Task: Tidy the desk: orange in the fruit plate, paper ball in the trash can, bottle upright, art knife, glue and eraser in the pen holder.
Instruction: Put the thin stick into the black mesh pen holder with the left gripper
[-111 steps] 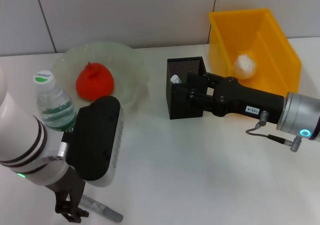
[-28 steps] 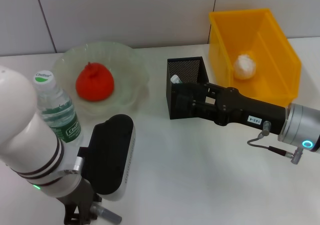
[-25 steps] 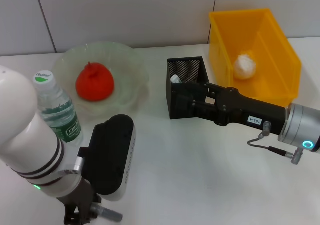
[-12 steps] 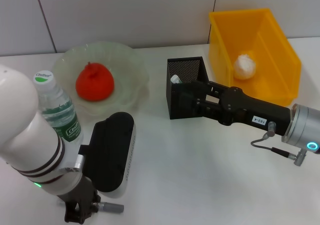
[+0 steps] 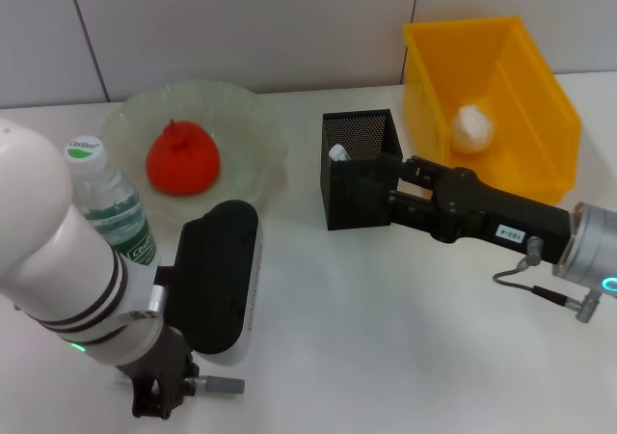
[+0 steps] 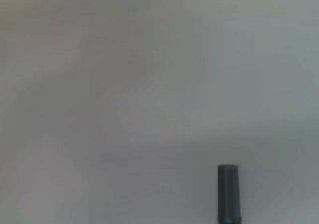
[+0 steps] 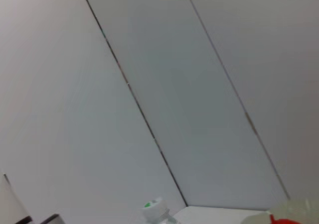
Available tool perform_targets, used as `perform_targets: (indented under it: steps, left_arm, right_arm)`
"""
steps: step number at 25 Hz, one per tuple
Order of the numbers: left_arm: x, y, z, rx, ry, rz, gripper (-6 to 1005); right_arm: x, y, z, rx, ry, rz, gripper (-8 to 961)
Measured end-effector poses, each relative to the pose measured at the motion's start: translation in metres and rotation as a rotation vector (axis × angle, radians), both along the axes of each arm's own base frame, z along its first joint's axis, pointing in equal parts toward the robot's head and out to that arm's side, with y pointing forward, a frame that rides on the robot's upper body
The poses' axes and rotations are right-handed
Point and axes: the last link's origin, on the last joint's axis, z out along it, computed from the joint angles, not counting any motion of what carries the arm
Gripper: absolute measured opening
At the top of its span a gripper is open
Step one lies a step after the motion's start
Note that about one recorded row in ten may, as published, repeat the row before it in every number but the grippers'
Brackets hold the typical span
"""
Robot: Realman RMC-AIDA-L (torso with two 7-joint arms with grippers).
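At the table's front left, my left gripper is shut on the grey glue. The glue's dark end also shows in the left wrist view. My right gripper hangs at the front right side of the black mesh pen holder. A pale tip pokes up inside the holder; I cannot tell what it is. The art knife and eraser are out of view. The orange lies in the fruit plate. The bottle stands upright. The paper ball sits in the yellow trash can.
The wall runs close behind the plate and the trash can. The bulky left forearm stands just in front of the bottle. The right wrist view shows wall panels, the bottle cap and a sliver of the orange.
My left gripper has closed on the glue and shifted it slightly right and away from the front edge. The right arm has drawn back to the right from the pen holder.
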Motion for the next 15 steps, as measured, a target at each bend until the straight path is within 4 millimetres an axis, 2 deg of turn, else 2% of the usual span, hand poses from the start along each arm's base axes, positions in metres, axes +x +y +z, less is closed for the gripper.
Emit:
perform_targets:
  steps: [8, 15]
  left_arm:
    - [0.003, 0.0, 0.004, 0.016, -0.021, -0.013, 131]
    - [0.008, 0.007, 0.013, 0.028, -0.073, -0.028, 132]
  right_arm:
    - [0.016, -0.001, 0.018, 0.079, -0.005, -0.05, 733]
    - [0.023, -0.004, 0.024, 0.105, -0.01, -0.069, 733]
